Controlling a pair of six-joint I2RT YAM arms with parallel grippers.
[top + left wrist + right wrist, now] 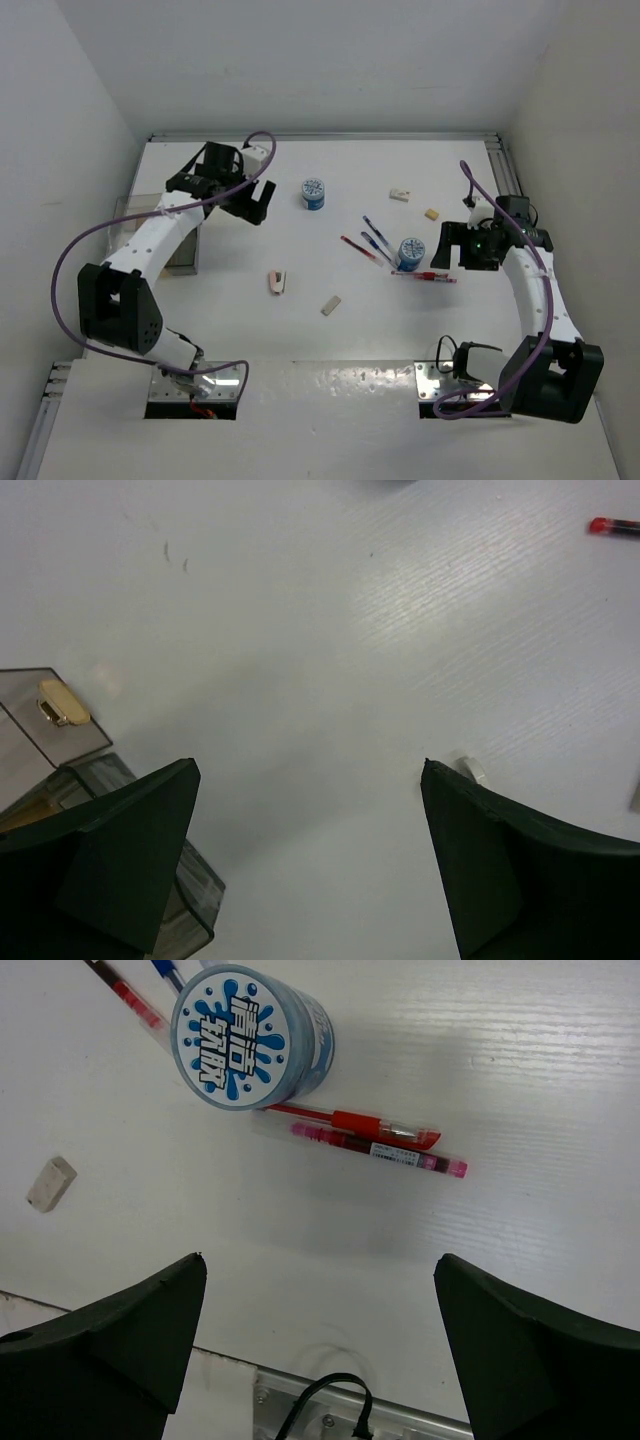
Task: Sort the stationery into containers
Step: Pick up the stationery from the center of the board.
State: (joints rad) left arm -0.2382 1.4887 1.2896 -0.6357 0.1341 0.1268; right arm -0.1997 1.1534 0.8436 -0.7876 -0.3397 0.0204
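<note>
Two red pens and blue-white roll just ahead of empty, wide-spread right gripper; left gripper likewise spread; white table, white walls.

The clear rectangular plastic box sits at the counter's left edge. One round blue-white roll stands behind centre, with the pink-white piece in front of it. The other roll stands to the right, among thin red and blue pens.
</note>
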